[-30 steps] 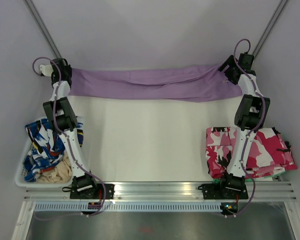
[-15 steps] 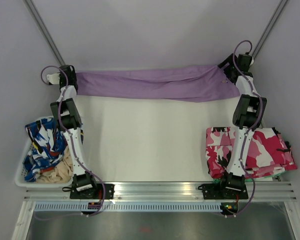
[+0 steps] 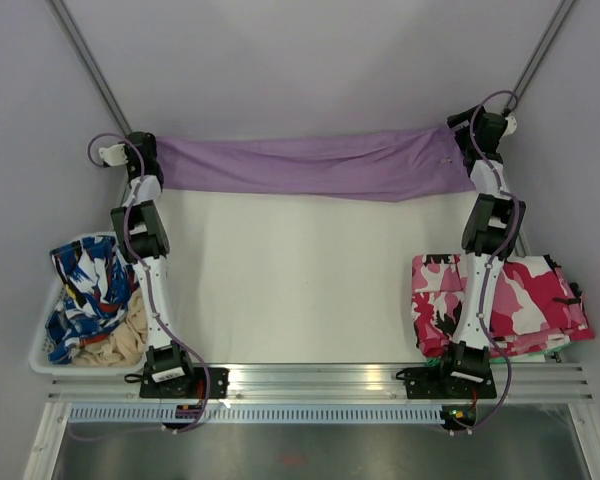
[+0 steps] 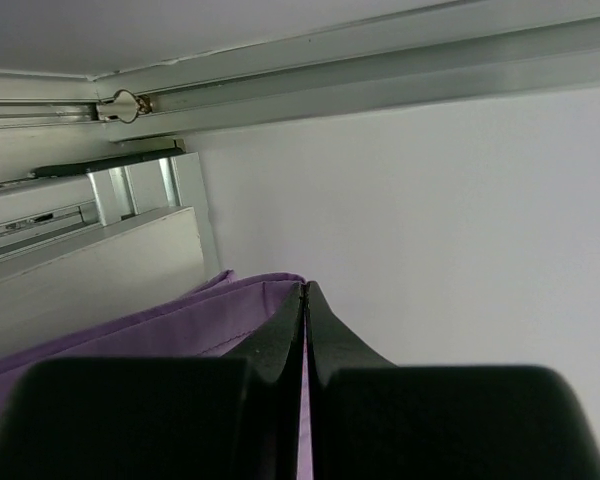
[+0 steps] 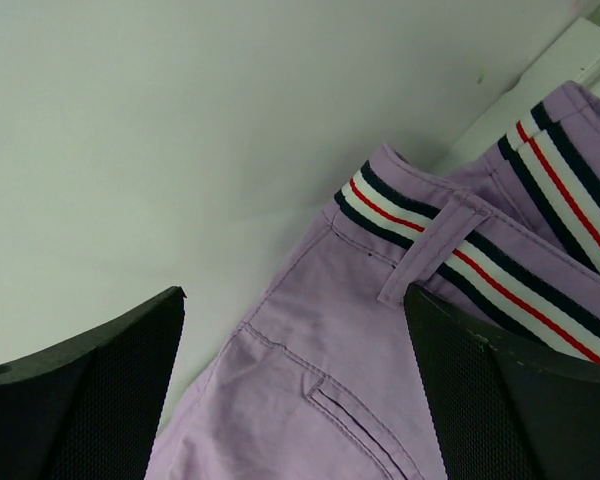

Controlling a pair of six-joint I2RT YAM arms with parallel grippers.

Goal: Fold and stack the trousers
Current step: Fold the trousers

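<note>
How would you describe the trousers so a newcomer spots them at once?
Look at the far edge of the table. The trousers stretch along it. They are lilac with a navy, white and red striped waistband, unlike the pink camouflage garment on the right and the blue-white clothes on the left.

1. The left arm point(image 3: 145, 262) is stretched almost straight away from its base. It leans a little to the left, and the wrist is turned inward, toward the right.
2. The left gripper point(image 4: 305, 292) has its jaws pressed together tip against tip, with a thin edge of the trousers point(image 4: 170, 335) caught between them.
3. The right arm point(image 3: 483, 250) is also extended far forward and nearly straight. It leans a little to the right, with the wrist bent toward the left.
4. The right gripper point(image 5: 295, 300) has its jaws wide apart, one in each lower corner of its wrist view.
</note>
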